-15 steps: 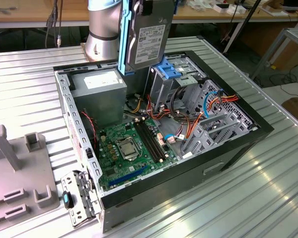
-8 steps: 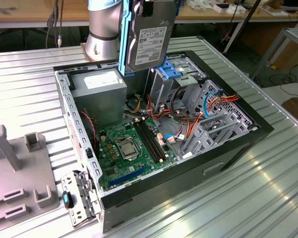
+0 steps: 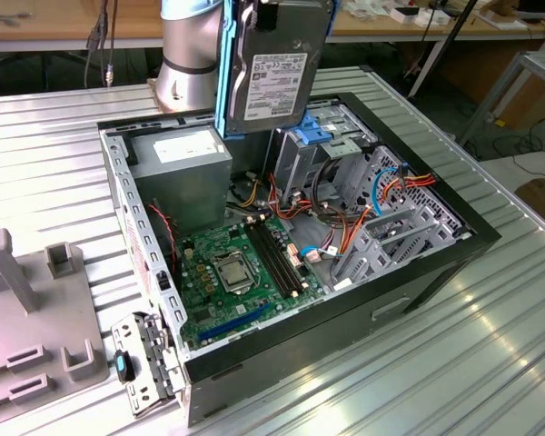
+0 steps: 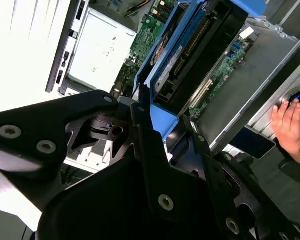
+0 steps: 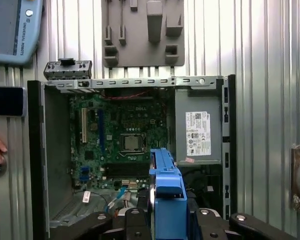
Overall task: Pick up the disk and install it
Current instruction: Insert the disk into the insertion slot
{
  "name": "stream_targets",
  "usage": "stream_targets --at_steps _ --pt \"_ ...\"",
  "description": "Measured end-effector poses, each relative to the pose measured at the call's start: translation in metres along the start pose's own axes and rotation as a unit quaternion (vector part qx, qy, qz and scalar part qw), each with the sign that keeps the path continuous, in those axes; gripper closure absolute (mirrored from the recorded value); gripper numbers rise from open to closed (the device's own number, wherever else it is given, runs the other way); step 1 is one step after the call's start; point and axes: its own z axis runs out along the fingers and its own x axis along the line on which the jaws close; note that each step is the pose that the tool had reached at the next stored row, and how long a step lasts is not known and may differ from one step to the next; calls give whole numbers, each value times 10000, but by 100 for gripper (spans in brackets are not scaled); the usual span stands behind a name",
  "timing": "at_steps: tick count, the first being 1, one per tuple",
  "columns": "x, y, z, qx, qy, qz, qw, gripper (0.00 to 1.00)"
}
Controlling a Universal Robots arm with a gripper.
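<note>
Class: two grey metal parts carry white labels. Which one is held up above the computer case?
The disk, framed in blue and clamped in the gripper; the big grey box sits down inside the case.

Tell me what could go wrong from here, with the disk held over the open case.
1. The tool grips the disk by its blue carrier; if it slips, the disk may fall onto the motherboard.
2. Loose orange cables crowd the drive bay and could snag the disk.
3. A hand rests beside the case; the arm might strike it.
</note>
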Motion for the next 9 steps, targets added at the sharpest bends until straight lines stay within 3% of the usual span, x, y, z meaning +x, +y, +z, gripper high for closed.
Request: stream_targets --at_steps 6,9 --pt "1 0 1 0 1 2 10000 63" --pt "81 -10 5 0 1 2 10000 63"
